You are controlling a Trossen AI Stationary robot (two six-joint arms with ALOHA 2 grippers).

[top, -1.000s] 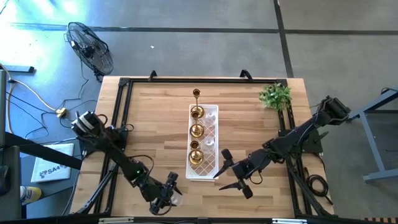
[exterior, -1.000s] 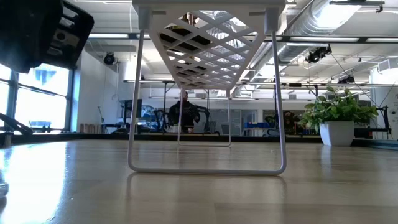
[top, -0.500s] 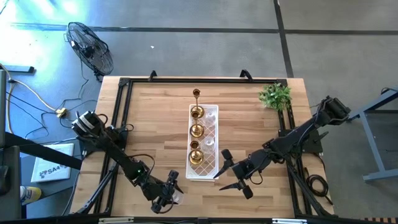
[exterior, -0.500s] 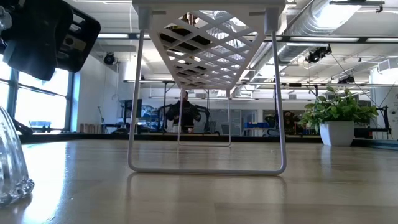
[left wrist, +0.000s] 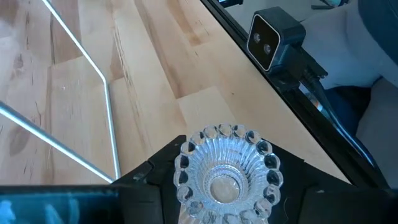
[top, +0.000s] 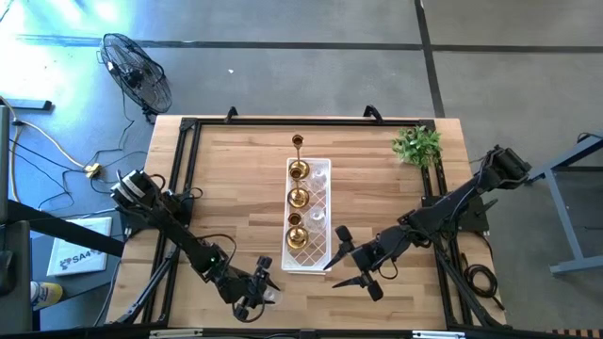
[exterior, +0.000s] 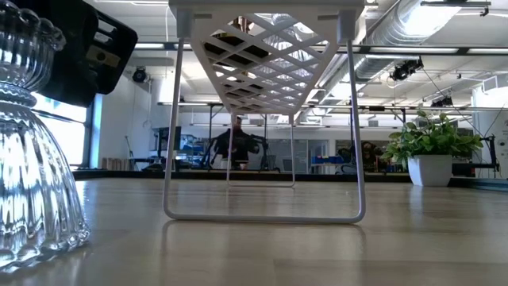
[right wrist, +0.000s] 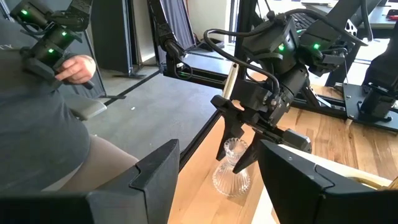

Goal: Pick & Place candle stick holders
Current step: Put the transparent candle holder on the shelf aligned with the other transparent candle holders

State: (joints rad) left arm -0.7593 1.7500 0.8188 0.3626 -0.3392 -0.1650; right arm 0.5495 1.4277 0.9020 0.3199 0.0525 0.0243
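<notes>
My left gripper [top: 256, 294] is near the table's near edge, shut on a clear ribbed glass candle stick holder [top: 270, 293], which looms at the left of the low view [exterior: 32, 159] and shows in the right wrist view [right wrist: 231, 168]. The white lattice tray [top: 325, 247] holds three brass holders in a row: the tall-stemmed one [top: 298, 143] at its far end, then two more [top: 298, 198] [top: 296, 235]. Two glass holders [top: 318, 177] [top: 316, 215] stand beside them. My right gripper [top: 343, 260] is open and empty, right of the tray's near end. My left gripper pinches the glass holder's narrow neck [right wrist: 235, 149] between its two fingers, under the beaded top cup [left wrist: 225, 174]. The fingers come slanting down from the table's left. The holder stands upright; whether its flared base [exterior: 44, 242] touches the table I cannot tell.
A small green plant [top: 417, 145] stands at the far right corner. The tray stands on thin wire legs [exterior: 361, 159]. A person [right wrist: 43, 124] holding controllers stands beyond the table's edge. Bare wood lies left of the tray.
My left gripper has carried the glass holder slightly toward the table's right edge, along the near edge and toward the tray's near end. The holder has stayed upright and has come into the low view from its left side.
</notes>
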